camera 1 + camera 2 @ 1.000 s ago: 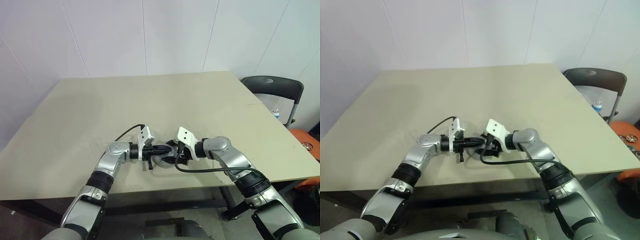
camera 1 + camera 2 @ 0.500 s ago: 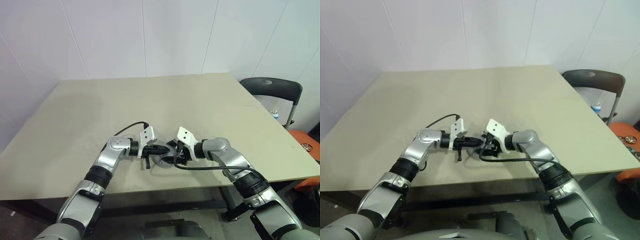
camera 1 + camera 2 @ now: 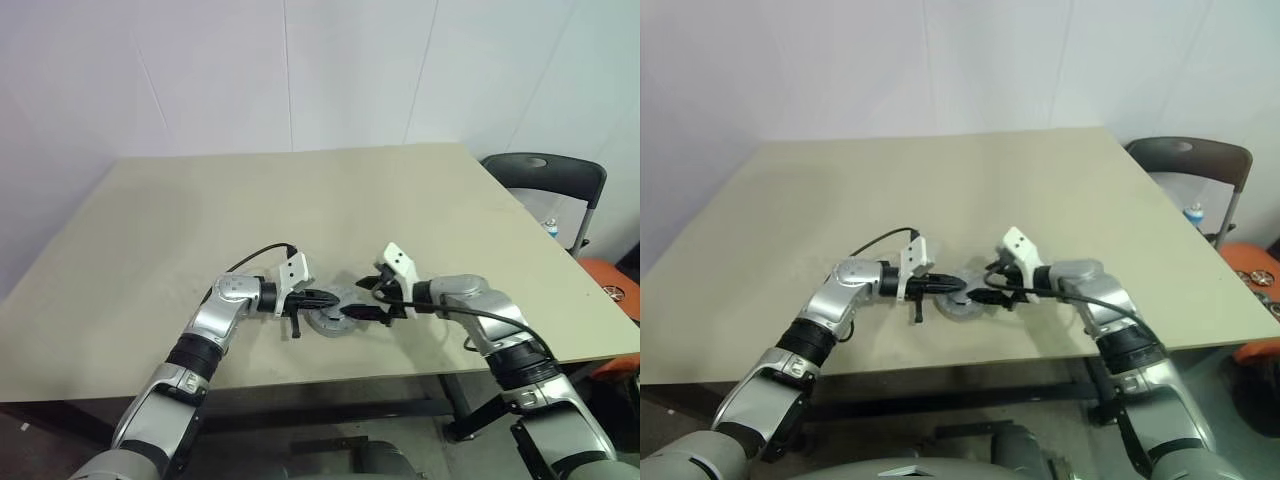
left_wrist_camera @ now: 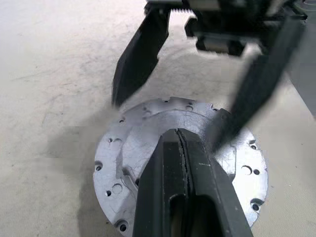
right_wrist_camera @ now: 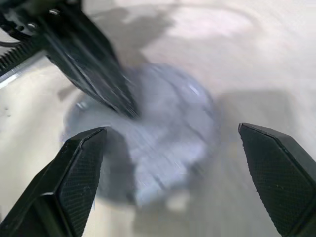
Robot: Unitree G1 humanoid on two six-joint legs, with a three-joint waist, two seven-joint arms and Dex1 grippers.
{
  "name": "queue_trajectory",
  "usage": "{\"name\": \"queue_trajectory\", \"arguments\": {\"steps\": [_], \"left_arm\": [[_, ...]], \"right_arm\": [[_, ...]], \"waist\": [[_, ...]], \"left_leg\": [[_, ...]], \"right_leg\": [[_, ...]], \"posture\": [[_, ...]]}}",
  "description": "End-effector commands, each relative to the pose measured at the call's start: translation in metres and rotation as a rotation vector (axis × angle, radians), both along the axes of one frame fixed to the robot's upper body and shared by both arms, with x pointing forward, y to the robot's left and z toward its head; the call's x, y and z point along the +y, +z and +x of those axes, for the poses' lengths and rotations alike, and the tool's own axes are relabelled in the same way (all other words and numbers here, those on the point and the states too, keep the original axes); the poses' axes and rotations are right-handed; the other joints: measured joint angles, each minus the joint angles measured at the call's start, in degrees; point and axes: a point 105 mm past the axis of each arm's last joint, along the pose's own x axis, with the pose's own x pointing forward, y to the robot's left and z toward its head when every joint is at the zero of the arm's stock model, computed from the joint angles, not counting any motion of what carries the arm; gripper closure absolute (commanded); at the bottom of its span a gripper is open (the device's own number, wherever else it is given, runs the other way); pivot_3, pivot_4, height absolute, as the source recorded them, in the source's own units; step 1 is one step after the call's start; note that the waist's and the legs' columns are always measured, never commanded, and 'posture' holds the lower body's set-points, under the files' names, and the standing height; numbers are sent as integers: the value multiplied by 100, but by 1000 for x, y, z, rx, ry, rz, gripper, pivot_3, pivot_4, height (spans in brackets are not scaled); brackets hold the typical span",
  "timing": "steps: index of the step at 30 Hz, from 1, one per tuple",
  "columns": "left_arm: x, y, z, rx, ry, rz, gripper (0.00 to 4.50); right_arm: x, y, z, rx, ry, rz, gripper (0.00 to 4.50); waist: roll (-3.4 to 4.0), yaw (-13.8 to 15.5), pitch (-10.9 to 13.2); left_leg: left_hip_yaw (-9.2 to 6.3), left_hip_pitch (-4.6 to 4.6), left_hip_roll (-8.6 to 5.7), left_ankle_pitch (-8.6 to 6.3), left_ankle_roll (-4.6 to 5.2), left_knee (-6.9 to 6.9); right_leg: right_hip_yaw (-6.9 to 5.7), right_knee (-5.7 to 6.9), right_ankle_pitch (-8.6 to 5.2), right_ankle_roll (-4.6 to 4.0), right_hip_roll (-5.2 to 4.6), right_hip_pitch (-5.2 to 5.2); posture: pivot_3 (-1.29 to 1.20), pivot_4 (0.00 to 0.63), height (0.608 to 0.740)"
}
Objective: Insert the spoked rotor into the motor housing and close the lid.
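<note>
The lid [image 4: 180,148] is lying closed and flat on the worktop [image 3: 200,230] near its front edge. The left tool [image 3: 325,299], fingers pinched together, is pressing its tips on the lid. The right tool [image 3: 368,303], spread wide, is hovering just beside the lid, holding nothing.

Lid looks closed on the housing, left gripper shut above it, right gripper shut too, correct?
Not quite: the right gripper is open, its fingers spread wide in the right wrist view. The lid is closed and the left gripper is shut above it.
</note>
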Motion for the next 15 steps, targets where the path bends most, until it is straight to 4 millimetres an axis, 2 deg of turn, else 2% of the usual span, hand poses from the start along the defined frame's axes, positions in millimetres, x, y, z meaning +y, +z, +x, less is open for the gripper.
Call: {"name": "queue_trajectory", "arguments": {"steps": [1, 5, 8, 12, 15], "left_arm": [[10, -24, -9, 98, 13, 67, 4500], [11, -23, -12, 114, -8, 64, 4500], [13, -22, -13, 114, -12, 69, 4500], [15, -21, -12, 103, -14, 79, 4500], [15, -21, -12, 94, -20, 89, 4500]], "right_arm": [[-2, 23, -4, 7, 46, 97, 26], [-12, 39, 3, 34, -11, 182, 26], [-15, 43, 4, 84, -54, 219, 26], [-21, 39, 6, 136, -120, 189, 26], [-25, 32, 7, 203, -181, 159, 26]], "waist": [[4, -5, 3], [5, 1, 4], [5, -1, 4], [5, 8, 3], [6, 9, 2]], "left_leg": [[1, -3, 1, -1, 1, -2], [1, -9, 2, -1, 2, -5], [2, -16, 2, -2, 2, -6], [2, -28, 2, -2, 3, -5], [3, -87, 0, -1, 2, -2]], "right_leg": [[0, 0, 1, 3, 2, -4], [0, -2, 1, 4, 1, -19], [1, -3, 1, 4, 0, -25], [1, -3, 4, 2, 0, -52], [1, 1, 17, -17, -2, -89]], "posture": [[0, 0, 740], [0, 0, 740], [0, 0, 740], [0, 0, 740], [0, 0, 740]]}}
